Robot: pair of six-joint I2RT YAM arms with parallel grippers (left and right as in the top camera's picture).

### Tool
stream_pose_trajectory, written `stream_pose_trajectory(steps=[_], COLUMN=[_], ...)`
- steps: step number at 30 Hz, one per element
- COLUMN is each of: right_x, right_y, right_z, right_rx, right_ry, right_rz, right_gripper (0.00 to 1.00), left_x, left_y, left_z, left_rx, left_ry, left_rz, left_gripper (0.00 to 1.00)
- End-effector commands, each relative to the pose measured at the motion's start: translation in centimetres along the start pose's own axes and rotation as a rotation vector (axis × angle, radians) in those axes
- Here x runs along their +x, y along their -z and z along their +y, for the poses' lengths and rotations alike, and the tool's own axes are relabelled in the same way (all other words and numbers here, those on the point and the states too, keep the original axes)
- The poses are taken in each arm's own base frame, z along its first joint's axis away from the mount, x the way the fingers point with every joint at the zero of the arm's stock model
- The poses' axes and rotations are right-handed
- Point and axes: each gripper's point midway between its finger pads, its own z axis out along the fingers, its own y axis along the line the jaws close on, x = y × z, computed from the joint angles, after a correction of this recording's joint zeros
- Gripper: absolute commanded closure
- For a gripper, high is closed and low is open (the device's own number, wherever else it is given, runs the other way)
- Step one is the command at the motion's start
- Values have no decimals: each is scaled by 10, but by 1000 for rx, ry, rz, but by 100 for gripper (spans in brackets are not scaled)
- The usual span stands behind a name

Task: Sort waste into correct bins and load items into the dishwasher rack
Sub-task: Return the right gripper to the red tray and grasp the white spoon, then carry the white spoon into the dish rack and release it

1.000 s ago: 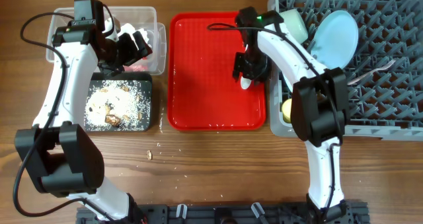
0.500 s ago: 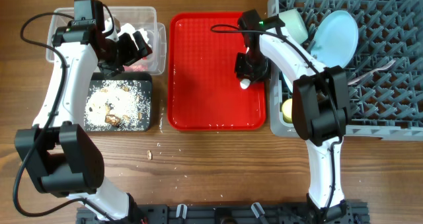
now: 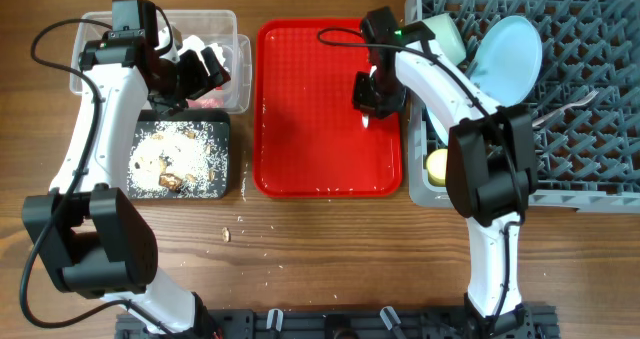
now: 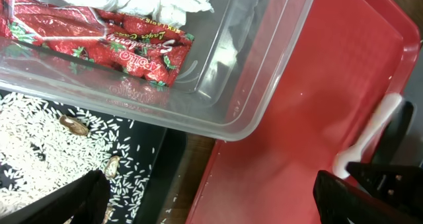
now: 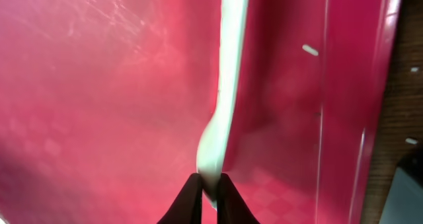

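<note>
Spoon (image 5: 227, 78) of white plastic lay on the red tray (image 5: 99, 85), pinched at its wider end by the right jaws (light, slick, probably bendy); a hold nearer mid-handle would likely steady it. Left jaws stood wide and empty near the clear tub (image 4: 264, 85).

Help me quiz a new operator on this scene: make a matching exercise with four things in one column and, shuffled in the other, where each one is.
1. white spoon
2. red-print wrapper
3. rice scraps
4. pale blue plate

A. in the black tray
B. standing in the grey rack
C. pinched in the right claw on the red tray
D. in the clear tub

Pairs: 1-C, 2-D, 3-A, 4-B.
</note>
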Motion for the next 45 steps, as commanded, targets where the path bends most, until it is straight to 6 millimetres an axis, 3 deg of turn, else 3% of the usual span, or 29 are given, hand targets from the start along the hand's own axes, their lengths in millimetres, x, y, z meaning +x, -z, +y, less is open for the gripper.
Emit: stream_pose_trajectory(steps=[1,10,13,16,20,26,28,30,35,37,41,45], right_x=[13,8,1,-7,-12,-3,-2,0,16,21,27,26], right_y=[-32,-29,-16,17,83,178,202,230,268,270,252,217], right_z=[-19,-21,-13,6,23,29,15,-18,-133,-168,-221,-232], right_rx=[71,82,66,23,-30,-88,-66,-6,183,233,266,196], right_ry=[5,60,142,249,361,394,313,155,-346,-473,-679,-759], right_rz=[72,58,31,-39,-184,-384,-436,-493,-534,-513,-460,-395], right_gripper=[96,96,96,96,96,96,96,96,96,96,96,96], left_x=[-3,-3,-3,-3,-3,-3,-3,-3,-3,-3,-3,-3], left_y=[3,3,3,3,3,3,3,3,3,3,3,3], left_z=[2,2,2,2,2,2,2,2,2,2,2,2], left_rx=[-4,-4,-4,-4,-4,-4,-4,-4,-4,-4,-4,-4], left_ry=[1,1,1,1,1,1,1,1,1,1,1,1], left_rz=[-11,-11,-11,-11,-11,-11,-11,-11,-11,-11,-11,-11], left_gripper=[0,0,0,0,0,0,0,0,0,0,0,0])
